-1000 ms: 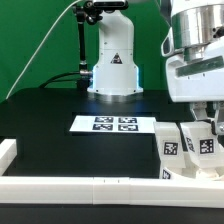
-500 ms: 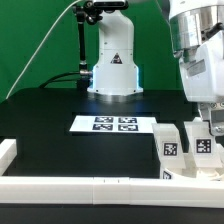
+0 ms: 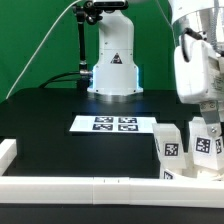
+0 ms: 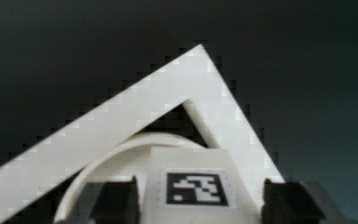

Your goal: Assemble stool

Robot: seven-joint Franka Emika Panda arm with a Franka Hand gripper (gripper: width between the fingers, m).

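Upright, leg (image 3: 171, 146) stands vertical.

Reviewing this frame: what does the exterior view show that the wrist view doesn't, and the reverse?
Only the exterior view shows the robot base, the marker board and a second tagged leg.

Only the wrist view shows the two white rails meeting at a corner; both show some of a curved white rim inside it, probably the seat.

Both show the gripper around a tagged leg; whether the fingers press it is unclear.
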